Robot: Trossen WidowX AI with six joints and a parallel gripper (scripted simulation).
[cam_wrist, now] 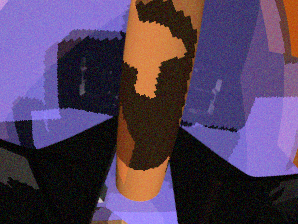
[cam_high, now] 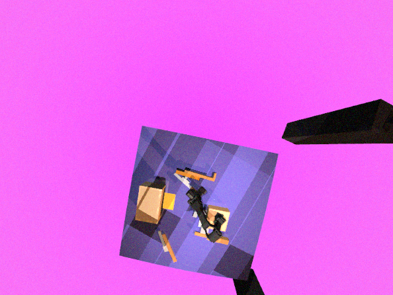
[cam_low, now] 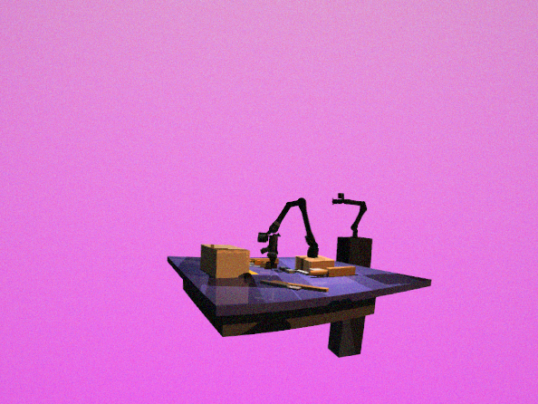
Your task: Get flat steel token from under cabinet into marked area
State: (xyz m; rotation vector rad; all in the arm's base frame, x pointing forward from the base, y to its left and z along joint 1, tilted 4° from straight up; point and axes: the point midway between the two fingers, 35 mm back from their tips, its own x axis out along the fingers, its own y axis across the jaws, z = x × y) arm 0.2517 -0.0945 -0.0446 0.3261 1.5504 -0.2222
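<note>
The cabinet is a tan box [cam_high: 149,203] [cam_low: 232,264] at the table's left side. The marked area is a yellow patch [cam_high: 169,201] directly in front of it. No token can be made out; the vent slots cannot be made out either. My gripper [cam_high: 196,192] [cam_low: 272,264] [cam_wrist: 145,127] points down, away from the cabinet and marked area. It is shut on a rounded orange handle [cam_wrist: 155,45], which runs between both fingers in the wrist view. A pale strip [cam_high: 183,178] reaches out from beneath the gripper; whether it joins the handle is hidden.
A long orange piece with a hooked end [cam_high: 208,177] lies beside the gripper. An orange stick with a grey strip [cam_high: 170,249] [cam_low: 312,287] lies on the near side. A low tan box [cam_high: 225,223] and an orange bar [cam_high: 224,240] [cam_low: 341,271] lie near my arm's base.
</note>
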